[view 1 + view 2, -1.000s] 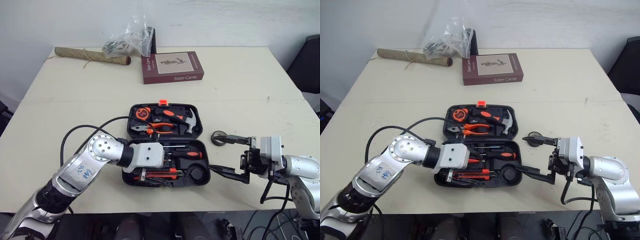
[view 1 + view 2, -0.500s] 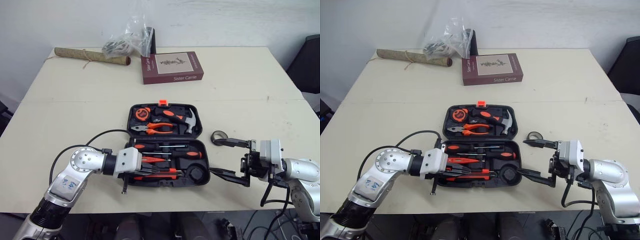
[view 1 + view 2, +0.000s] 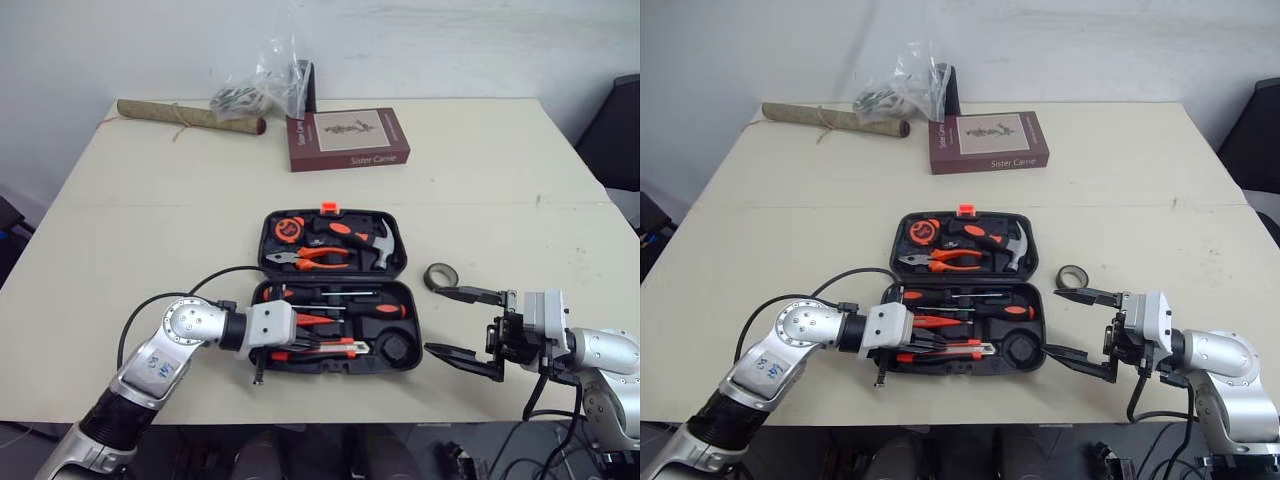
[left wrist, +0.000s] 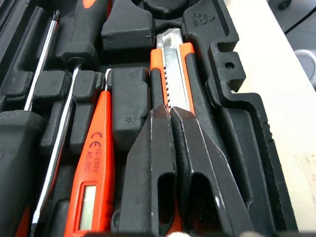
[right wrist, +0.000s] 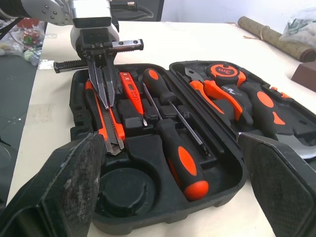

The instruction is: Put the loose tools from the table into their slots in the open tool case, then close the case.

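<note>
Pale wall [image 3: 450, 40] backs the cream table [image 3: 150, 220] under both grippers. The open tool case [image 3: 330, 366] lies just left of the right gripper [image 3: 433, 320], whose fingers gape wide. The left gripper [image 4: 170, 112], fingers pressed together, lies over the slotted utility knife [image 4: 174, 74]. A tape roll [image 3: 438, 274] sits near the right gripper's farther finger.

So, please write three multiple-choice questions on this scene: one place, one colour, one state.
1. What colour is the book's cover? A dark red; B green; C yellow.
2. Where does the tape roll lie, relative to the tool case? A inside it; B on the table, to its right; C behind it, on the book.
3. How are the right gripper's fingers? A shut on the tape roll; B wide open, empty; C shut, empty.

1A, the cover is maroon; 2B, it rests on bare tabletop beside the case; 3B, the fingers stand far apart.
</note>
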Controlling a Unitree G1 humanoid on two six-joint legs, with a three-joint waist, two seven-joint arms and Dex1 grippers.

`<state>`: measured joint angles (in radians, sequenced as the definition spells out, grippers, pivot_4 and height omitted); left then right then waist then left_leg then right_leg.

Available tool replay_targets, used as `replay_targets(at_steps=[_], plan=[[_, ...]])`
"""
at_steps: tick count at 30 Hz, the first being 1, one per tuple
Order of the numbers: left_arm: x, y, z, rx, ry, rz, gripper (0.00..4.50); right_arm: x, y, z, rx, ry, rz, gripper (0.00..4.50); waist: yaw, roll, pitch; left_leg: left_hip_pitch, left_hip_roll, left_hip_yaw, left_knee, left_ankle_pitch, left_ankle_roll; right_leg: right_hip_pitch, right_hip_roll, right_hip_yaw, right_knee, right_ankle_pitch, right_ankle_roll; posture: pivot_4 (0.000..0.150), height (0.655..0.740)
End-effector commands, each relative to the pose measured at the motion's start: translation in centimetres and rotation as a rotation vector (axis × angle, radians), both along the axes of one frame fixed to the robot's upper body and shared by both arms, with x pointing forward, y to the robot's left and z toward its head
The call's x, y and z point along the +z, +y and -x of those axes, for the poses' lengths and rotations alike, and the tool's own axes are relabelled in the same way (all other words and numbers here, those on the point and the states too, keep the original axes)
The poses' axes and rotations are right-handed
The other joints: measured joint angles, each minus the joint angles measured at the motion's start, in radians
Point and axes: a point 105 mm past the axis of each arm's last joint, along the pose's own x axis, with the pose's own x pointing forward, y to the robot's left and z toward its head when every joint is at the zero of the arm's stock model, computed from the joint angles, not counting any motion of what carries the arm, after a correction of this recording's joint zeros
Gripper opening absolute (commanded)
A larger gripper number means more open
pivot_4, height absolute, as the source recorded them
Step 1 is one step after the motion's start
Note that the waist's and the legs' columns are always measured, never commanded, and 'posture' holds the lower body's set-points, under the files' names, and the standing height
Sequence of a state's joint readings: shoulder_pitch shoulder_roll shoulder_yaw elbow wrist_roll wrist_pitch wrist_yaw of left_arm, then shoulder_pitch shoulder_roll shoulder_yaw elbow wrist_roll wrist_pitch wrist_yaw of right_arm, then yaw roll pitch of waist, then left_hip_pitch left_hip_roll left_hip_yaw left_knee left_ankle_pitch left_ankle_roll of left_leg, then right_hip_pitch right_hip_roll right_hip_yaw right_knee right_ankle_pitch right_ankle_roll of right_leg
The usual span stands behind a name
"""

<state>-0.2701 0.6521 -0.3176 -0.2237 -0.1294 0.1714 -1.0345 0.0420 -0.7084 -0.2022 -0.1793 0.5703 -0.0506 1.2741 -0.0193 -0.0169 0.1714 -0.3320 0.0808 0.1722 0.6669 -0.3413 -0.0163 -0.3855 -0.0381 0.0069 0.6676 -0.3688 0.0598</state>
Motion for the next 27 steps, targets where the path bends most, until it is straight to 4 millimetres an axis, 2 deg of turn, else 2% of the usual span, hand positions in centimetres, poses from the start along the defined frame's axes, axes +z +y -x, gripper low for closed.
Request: replay_targets(at_steps=[1,4,6,8,9,11,14,16,18,20,22,24,27], plan=[[-1.6,0.0,-0.2,0.037,0.016,-0.001,0.07,0.5,-1.0,0.0,-0.039,-0.046,0.006,4.5,0.005,0.002,-0.001,0.002,0.0,0.0,0.0,0.0,0.0,0.003,0.0,0.0,-0.002,0.0,0.0,0.15,0.74],[1.6,0.3,-0.6,0.032,-0.105,0.168,0.07,0.7,-3.5,-0.3,-0.142,-0.064,0.022,4.5,0.016,0.002,-0.001,0.006,0.0,-0.001,-0.001,-0.001,0.002,0.009,0.0,-0.001,-0.005,0.001,0.001,0.15,0.74],[2.7,1.1,-0.6,0.041,-0.139,0.225,0.07,0.6,-5.1,-0.3,-0.209,-0.074,0.039,4.5,0.016,0.001,0.0,0.005,-0.001,-0.001,-0.001,-0.002,0.003,0.008,-0.001,-0.001,-0.006,0.001,0.002,0.15,0.74],[4.7,3.1,-0.9,0.128,-0.158,0.32,0.07,0.2,-8.2,-0.1,-0.335,-0.082,0.068,4.5,0.014,0.0,0.001,0.005,-0.001,-0.001,-0.001,-0.002,0.003,0.008,-0.001,-0.001,-0.006,0.001,0.002,0.15,0.74],[5.6,4.4,-1.1,0.181,-0.168,0.354,0.6,0.0,-9.8,0.1,-0.403,-0.081,0.081,4.5,0.014,0.0,0.001,0.005,0.0,-0.001,-0.002,-0.002,0.003,0.008,-0.001,-0.002,-0.007,0.001,0.002,0.15,0.74],[6.6,7.4,-1.3,0.299,-0.163,0.382,1.3,-0.5,-12.7,0.8,-0.521,-0.08,0.109,4.5,0.012,0.0,0.001,0.005,0.0,-0.001,-0.003,-0.002,0.003,0.008,-0.001,-0.002,-0.007,0.001,0.002,0.15,0.74],[6.6,13.2,-1.5,0.51,-0.188,0.356,2.6,-1.2,-16.2,2.1,-0.683,-0.061,0.127,4.5,-0.003,0.001,0.002,0.006,0.0,0.0,-0.004,-0.002,0.003,0.007,-0.001,-0.001,-0.007,0.001,0.001,0.15,0.74],[6.3,16.3,-1.4,0.634,-0.19,0.351,3.49,-1.6,-17.7,2.9,-0.758,-0.044,0.128,4.5,-0.012,0.001,0.002,0.007,0.0,0.0,-0.005,-0.002,0.003,0.008,-0.001,-0.001,-0.008,0.0,0.001,0.15,0.74],[5.5,20.7,-0.7,0.798,-0.2,0.284,4.46,-2.5,-19.3,3.9,-0.844,0.002,0.136,4.5,-0.019,0.001,0.002,0.007,0.0,0.001,-0.006,-0.002,0.002,0.009,-0.001,-0.001,-0.008,0.0,0.001,0.15,0.74],[5.5,23.8,0.1,0.914,-0.233,0.253,4.46,-2.6,-20.1,4.2,-0.892,0.001,0.135,4.5,-0.027,0.0,0.003,0.009,0.0,0.001,-0.009,-0.003,0.002,0.009,-0.001,-0.001,-0.009,0.0,0.0,0.15,0.74],[5.9,24.7,0.6,0.945,-0.257,0.242,4.46,-2.2,-20.0,3.7,-0.892,-0.023,0.124,4.5,-0.033,-0.002,0.003,0.009,0.0,0.001,-0.012,-0.003,0.001,0.008,-0.002,-0.001,-0.011,0.0,-0.001,0.15,0.74],[6.3,24.8,0.8,0.946,-0.266,0.248,4.46,-1.7,-19.1,2.4,-0.853,-0.038,0.111,4.5,-0.037,-0.002,0.003,0.009,0.0,0.002,-0.014,-0.003,0.001,0.008,-0.002,-0.001,-0.011,0.0,0.0,0.15,0.74],[6.8,23.3,0.8,0.89,-0.245,0.29,4.46,-0.6,-17.1,0.1,-0.766,-0.044,0.107,4.5,-0.039,-0.002,0.003,0.01,-0.001,0.002,-0.014,-0.003,0.001,0.009,-0.003,-0.001,-0.011,0.0,0.0,0.15,0.74]])
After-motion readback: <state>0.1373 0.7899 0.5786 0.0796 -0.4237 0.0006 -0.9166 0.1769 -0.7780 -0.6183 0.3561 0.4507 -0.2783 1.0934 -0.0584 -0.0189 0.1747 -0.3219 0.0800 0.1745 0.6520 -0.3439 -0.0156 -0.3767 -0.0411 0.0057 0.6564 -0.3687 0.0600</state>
